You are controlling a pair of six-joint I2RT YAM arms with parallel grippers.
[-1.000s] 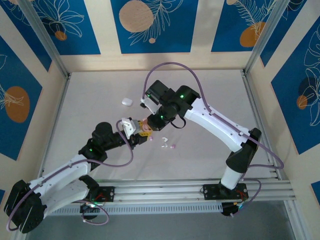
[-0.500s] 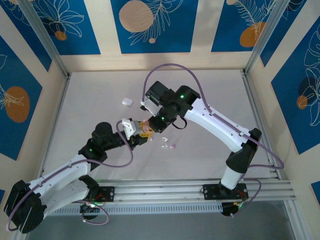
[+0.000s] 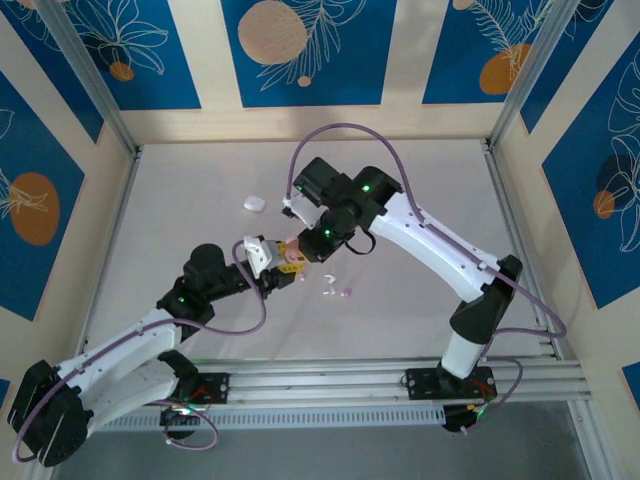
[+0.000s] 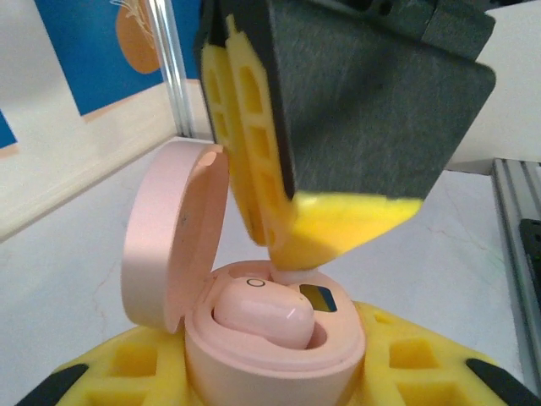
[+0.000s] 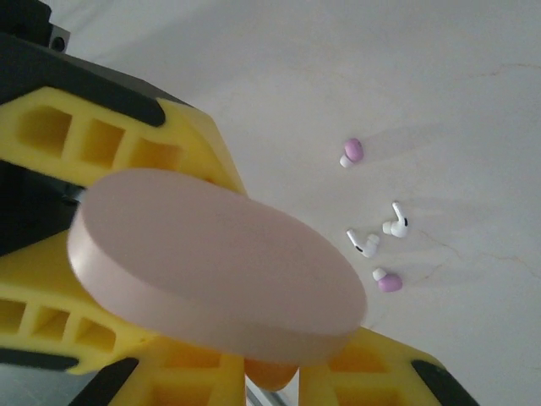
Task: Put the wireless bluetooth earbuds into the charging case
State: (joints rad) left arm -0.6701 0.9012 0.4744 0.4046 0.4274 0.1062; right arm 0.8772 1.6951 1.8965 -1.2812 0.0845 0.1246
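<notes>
My left gripper (image 4: 272,376) is shut on the pink charging case (image 4: 279,355), holding it upright with its lid (image 4: 173,241) swung open. One pink earbud (image 4: 264,315) sits in the case's near well. From above, my right gripper (image 4: 314,247) reaches down into the case, part open at the far well. In the top view both grippers (image 3: 288,258) meet mid-table. In the right wrist view the lid (image 5: 211,271) hides the case's inside.
Loose on the table lie two white stemmed earbuds (image 5: 395,222) (image 5: 364,244) and two purple ones (image 5: 352,150) (image 5: 389,281), right of the grippers. A white case (image 3: 253,203) sits further back left. Aluminium rails border the table.
The right gripper's jaws have narrowed a little over the case. Both arms have hardly shifted.
</notes>
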